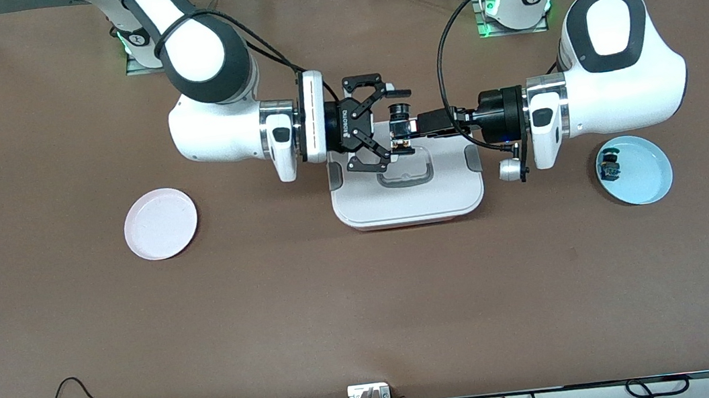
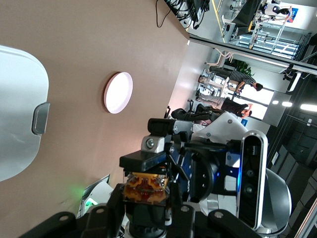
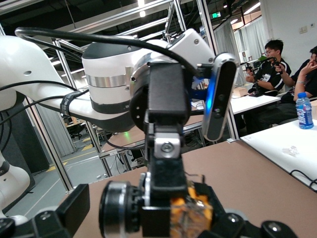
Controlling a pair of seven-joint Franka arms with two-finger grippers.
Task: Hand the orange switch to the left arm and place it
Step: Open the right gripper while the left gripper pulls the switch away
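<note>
The orange switch (image 1: 399, 128) hangs in the air over the white box (image 1: 409, 200). My left gripper (image 1: 409, 128) is shut on it. In the left wrist view, the switch's tan-orange end block (image 2: 146, 189) sits between the left fingers (image 2: 113, 210). My right gripper (image 1: 391, 125) is open, with its jaws spread on either side of the switch and not touching it. In the right wrist view, the switch's black body and orange block (image 3: 190, 212) fill the space between the right jaws, with a left finger (image 3: 166, 148) clamped on it.
A pink plate (image 1: 161, 223) lies toward the right arm's end of the table and also shows in the left wrist view (image 2: 118, 92). A blue plate (image 1: 646, 180) toward the left arm's end holds a small blue-and-teal switch (image 1: 609, 166). The box's lid has a grey recessed handle (image 1: 405, 178).
</note>
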